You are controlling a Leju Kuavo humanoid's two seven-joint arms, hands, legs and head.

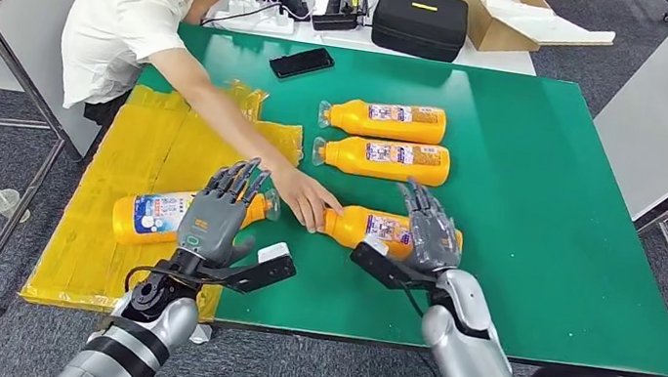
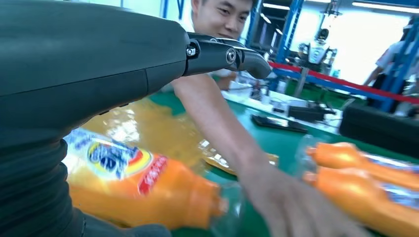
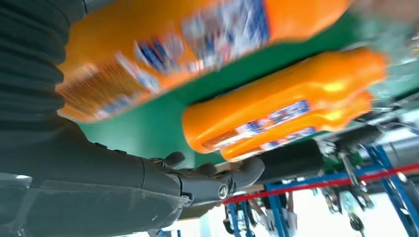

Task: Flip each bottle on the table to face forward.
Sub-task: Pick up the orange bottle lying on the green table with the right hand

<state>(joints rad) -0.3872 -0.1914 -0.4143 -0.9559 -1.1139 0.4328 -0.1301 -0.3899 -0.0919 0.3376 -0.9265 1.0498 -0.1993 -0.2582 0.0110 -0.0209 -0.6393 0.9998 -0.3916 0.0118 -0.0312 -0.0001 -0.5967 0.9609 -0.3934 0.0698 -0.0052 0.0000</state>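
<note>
**4 bottles on the table, both hands above them**

While a person reaches across the table, we see 4 orange bottles lying on their sides. Each has a clear cap and a label with blue, white and red print; in the wrist views they are blurred, so we cannot read the print.

2 far bottles lie parallel, just beside each other near the middle of the green top, caps to our left. A 3rd bottle lies nearer us, with the person's hand on its neck. A 4th bottle lies on the yellow sheet at the left side of the table, its cap toward the person's hand.

Our left hand is over the 4th bottle with fingers spread apart and straight, grasping nothing; whether the palm touches the bottle we cannot tell. Our right hand is over the base end of the 3rd bottle, fingers likewise extended and apart, nothing clasped.

1 black phone lies at the far edge of the green top. Beyond it sit 1 black case and 1 cardboard box.
</note>
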